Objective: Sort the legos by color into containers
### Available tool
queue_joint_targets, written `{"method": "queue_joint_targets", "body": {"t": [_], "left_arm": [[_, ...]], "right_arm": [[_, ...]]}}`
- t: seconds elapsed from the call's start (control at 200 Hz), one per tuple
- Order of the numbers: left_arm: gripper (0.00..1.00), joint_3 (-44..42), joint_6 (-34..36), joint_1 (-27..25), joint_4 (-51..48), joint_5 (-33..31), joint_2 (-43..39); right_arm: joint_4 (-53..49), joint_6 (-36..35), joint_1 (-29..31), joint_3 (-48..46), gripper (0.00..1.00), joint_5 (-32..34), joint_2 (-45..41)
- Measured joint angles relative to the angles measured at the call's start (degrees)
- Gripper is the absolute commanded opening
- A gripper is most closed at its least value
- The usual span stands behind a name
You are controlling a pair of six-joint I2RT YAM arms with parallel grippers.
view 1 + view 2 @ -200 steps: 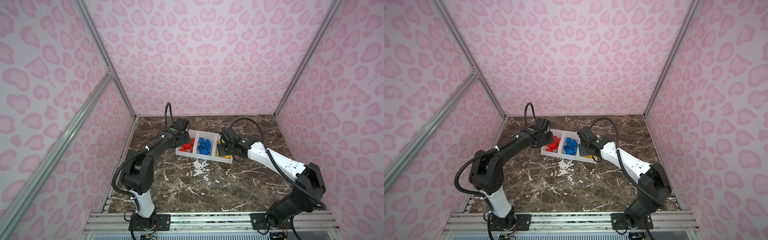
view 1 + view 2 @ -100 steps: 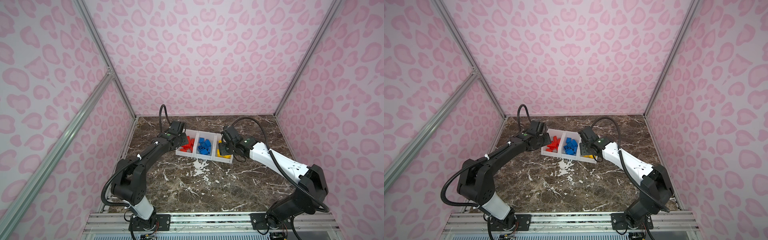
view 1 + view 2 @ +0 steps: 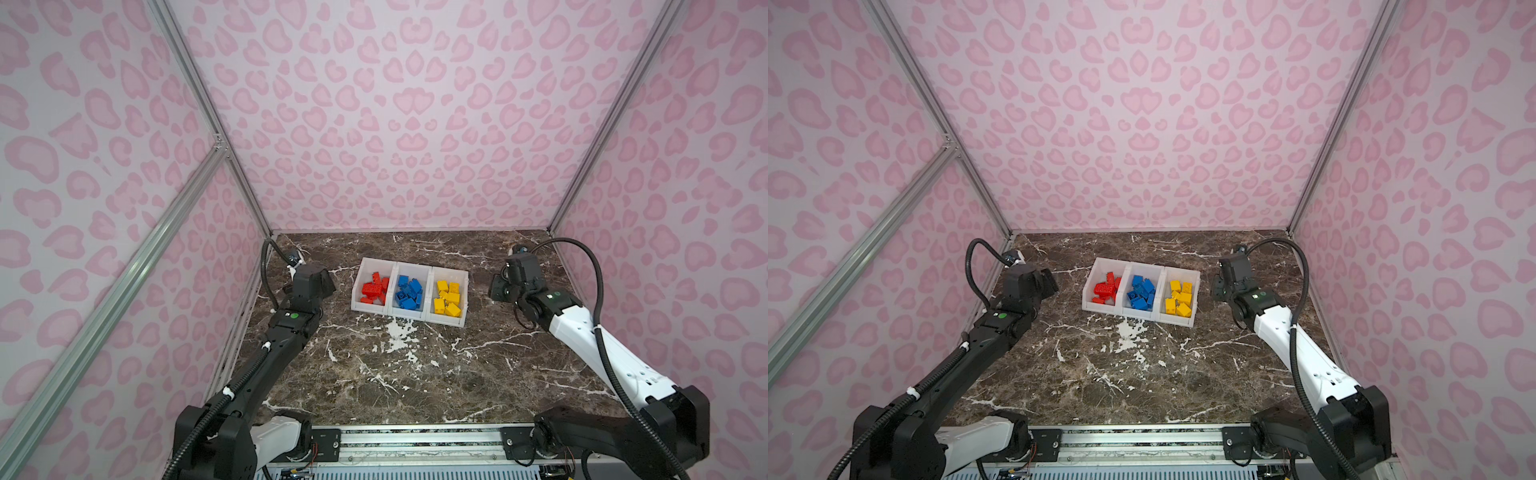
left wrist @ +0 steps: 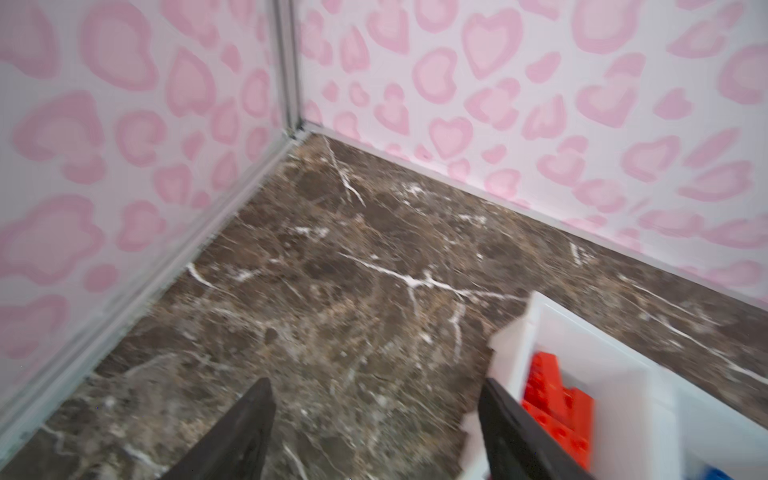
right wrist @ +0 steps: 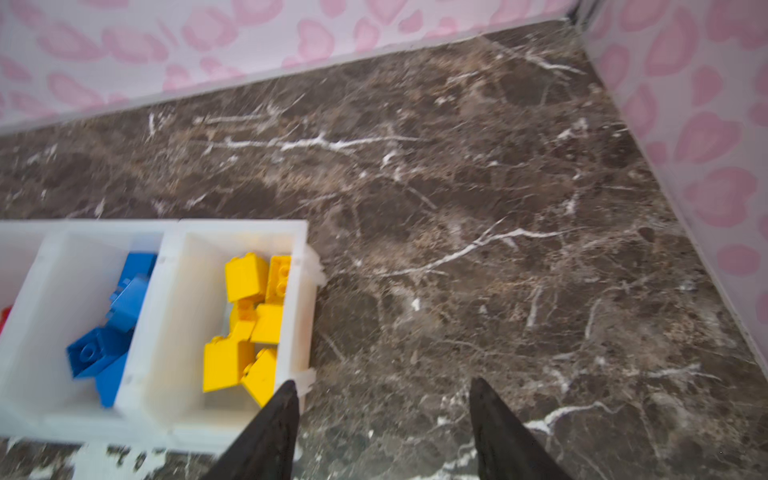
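legos (image 3: 409,291) colour-sorted in containers (image 3: 374,266) (red, blue, yellow), jaws apart, empty

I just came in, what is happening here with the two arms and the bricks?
The job is sorting by color into three joined white bins. The red bricks lie in the left bin, the blue bricks in the middle, the yellow bricks in the right. No brick shows on the table. The left gripper and the right gripper hang open and empty, one at each side of the bins.
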Motion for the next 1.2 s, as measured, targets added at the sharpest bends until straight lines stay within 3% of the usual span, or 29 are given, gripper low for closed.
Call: {"method": "queue_joint_targets", "body": {"t": [0.095, 0.175, 0.19, 0.33, 0.49, 0.655, 0.89, 1.1, 1.2], "left_arm": [[0.86, -6.4, 4.2, 3.5, 6.1, -3.5, -0.1], [1.00, -9.2, 5.6, 6.3, 10.0, -4.7, 1.2], [0.98, -9.6, 5.6, 6.8, 10.7, -4.8, 1.6], [0.98, -13.3, 4.5, 10.5, 15.9, -4.8, 5.6], [0.97, -17.0, 4.1, 11.1, 23.9, -2.8, 10.2], [0.98, -20.0, 9.3, 11.2, 34.8, 2.7, 12.0], [0.97, -24.7, 14.9, 11.5, 50.4, 12.3, 17.4], [0.97, -25.2, 17.1, 11.6, 54.2, 16.4, 18.0], [0.97, -25.2, 17.3, 11.6, 54.8, 17.3, 18.0]], "right_arm": [[6.4, 0.0, -4.1, -8.3, 0.71, 1.1, -3.2], [11.8, -0.1, -6.5, -14.3, 0.75, 2.0, -4.8], [12.6, -0.3, -6.8, -15.1, 0.76, 2.2, -5.0], [22.2, -4.3, -8.5, -21.9, 0.99, 4.5, -5.9], [35.5, -10.0, -9.0, -29.7, 1.00, 7.0, -6.0], [48.6, -13.0, -9.7, -38.4, 1.00, 9.2, -2.6], [61.3, -15.6, -13.7, -33.7, 1.00, 8.3, 8.7], [76.8, -18.7, -14.1, -36.6, 1.00, 4.5, 18.6], [77.4, -19.3, -14.4, -36.8, 1.00, 4.0, 18.4]]}}
